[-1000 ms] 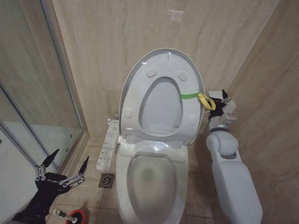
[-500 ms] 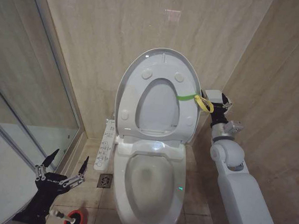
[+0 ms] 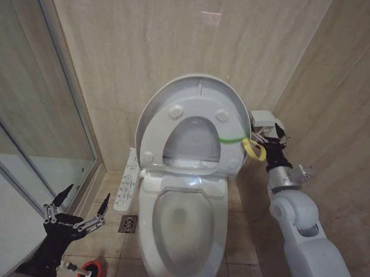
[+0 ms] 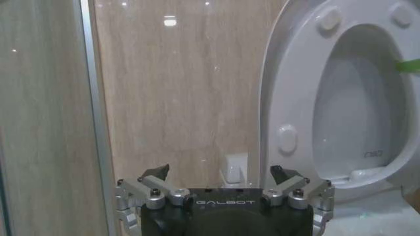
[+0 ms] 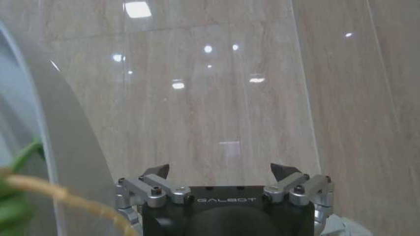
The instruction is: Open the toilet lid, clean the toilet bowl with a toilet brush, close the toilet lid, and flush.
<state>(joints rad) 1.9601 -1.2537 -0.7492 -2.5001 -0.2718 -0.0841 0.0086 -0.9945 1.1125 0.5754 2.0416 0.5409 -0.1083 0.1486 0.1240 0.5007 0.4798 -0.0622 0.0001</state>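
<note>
Since the earlier frames the toilet lid has tipped forward off the far wall, now leaning partway down over the bowl, and the right hand has moved along with it, wrist moved right. Whole head view shifted too, so the camera moved.

Toilet bowl sits centre, open, button panel on its left side. The lid and the seat ring are raised together, tilted toward the near side. Yellow-green strap loop hangs off the lid's right edge, right at the right hand; hand's fingers spread apart in the right wrist view, strap passing beside it, contact unclear.

Left hand hovers low at near left over the floor, fingers spread wide, empty. Toilet brush stands in the red holder cup just below that hand, not touched.
</note>
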